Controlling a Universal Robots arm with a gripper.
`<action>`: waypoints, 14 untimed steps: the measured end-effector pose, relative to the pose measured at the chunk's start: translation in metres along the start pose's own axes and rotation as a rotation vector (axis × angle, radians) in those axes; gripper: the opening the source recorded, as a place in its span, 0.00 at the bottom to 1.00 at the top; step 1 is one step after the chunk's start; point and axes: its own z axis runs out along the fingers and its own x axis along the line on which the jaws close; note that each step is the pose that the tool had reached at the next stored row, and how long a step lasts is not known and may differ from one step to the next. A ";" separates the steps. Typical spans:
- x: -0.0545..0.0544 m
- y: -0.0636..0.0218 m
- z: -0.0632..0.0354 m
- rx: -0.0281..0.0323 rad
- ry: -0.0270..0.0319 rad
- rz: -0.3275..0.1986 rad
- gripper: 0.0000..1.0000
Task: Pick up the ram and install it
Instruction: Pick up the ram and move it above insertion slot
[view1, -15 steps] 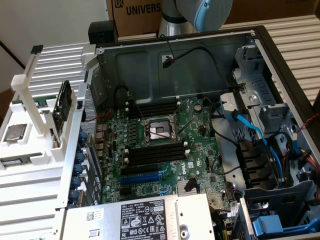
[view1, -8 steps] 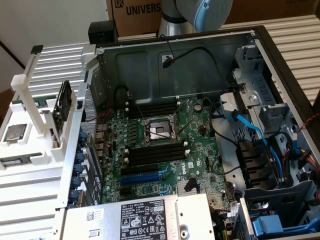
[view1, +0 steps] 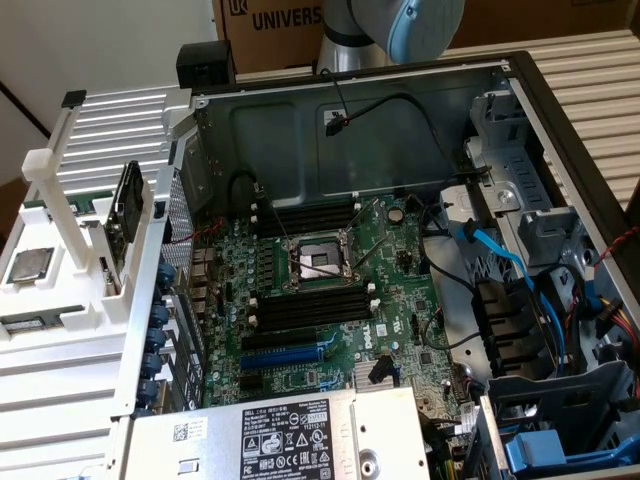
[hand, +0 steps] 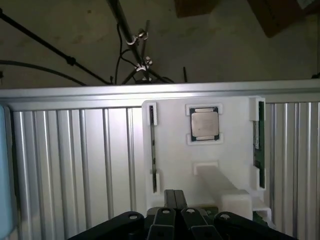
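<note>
While on edge, ram (view1: 130, 200) along holder (view1: 70, 232)

Cardboard boxes (view1: 275, 25) stand behind the ribbed table (view1: 590, 70).

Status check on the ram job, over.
Gripper shut, empty, above white holder. Ram upright in holder, untouched. Black memory slots bare, nothing blocking.

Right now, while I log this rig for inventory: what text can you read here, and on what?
"UNIVERS", cut off by the robot arm: on the box.
On the power supply label: "DELL" and "112112-11", other print too small to read.
On the motherboard: "DELL", other markings too blurred to read.
On the chip: nothing legible.
</note>
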 end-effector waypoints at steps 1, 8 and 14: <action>0.000 0.0033 0.0046 0.0069 -0.0006 0.000 0.10; 0.001 0.0047 0.0190 0.0084 -0.0017 0.000 0.10; 0.004 0.0083 0.0378 0.0081 -0.0029 0.000 0.10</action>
